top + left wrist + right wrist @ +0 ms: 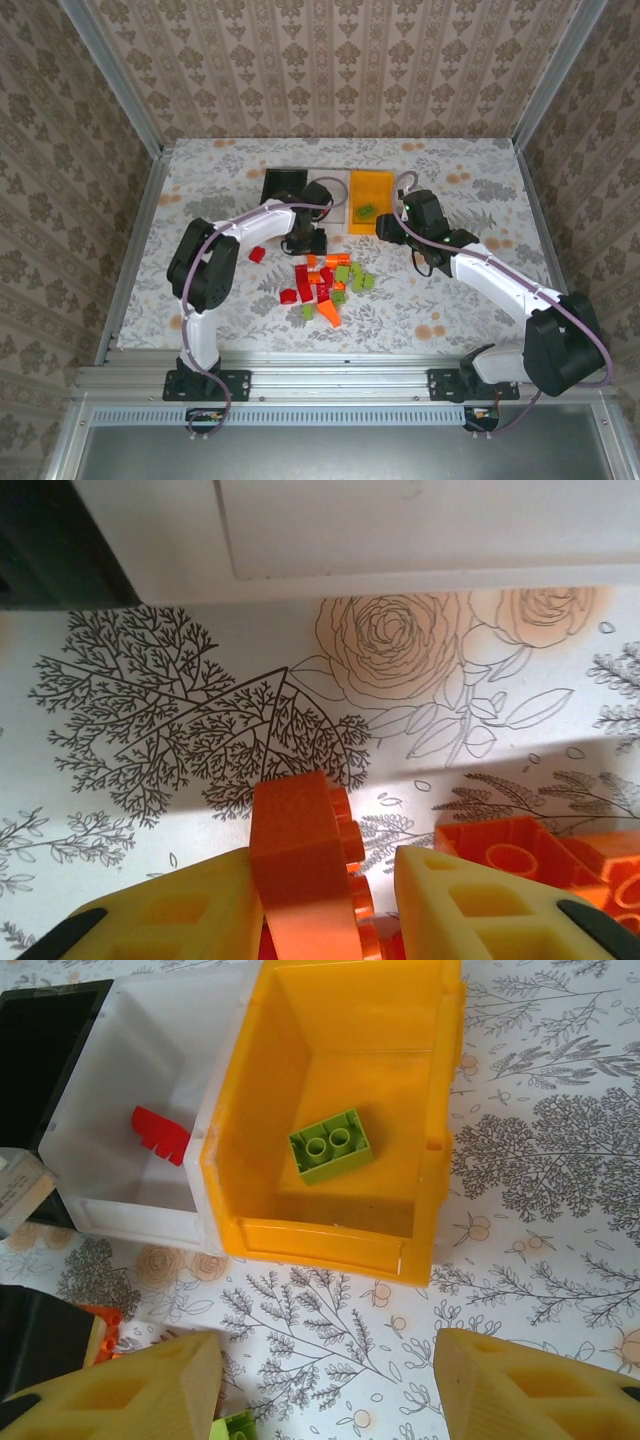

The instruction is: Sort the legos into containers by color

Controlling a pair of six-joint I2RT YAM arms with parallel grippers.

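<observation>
Legos [325, 283] in red, orange and light green lie heaped mid-table, in front of three containers: a black bin [284, 184], a white bin [337, 192] and an orange-yellow bin [370, 190]. My left gripper [325, 900] hangs over the heap's far edge. An orange lego [300, 865] stands on edge between its fingers, pressed to the left finger, with a gap between its studs and the right finger [470, 900]. My right gripper [325, 1385] is open and empty just before the orange-yellow bin [330, 1245], which holds a green lego [330, 1146]. A red lego [160, 1132] lies in the white bin [130, 1215].
One red lego [257, 254] lies apart to the left of the heap. More orange legos [510, 845] sit right of my left fingers. A green lego [235, 1427] lies by my right gripper's left finger. Metal frame rails and patterned walls enclose the table.
</observation>
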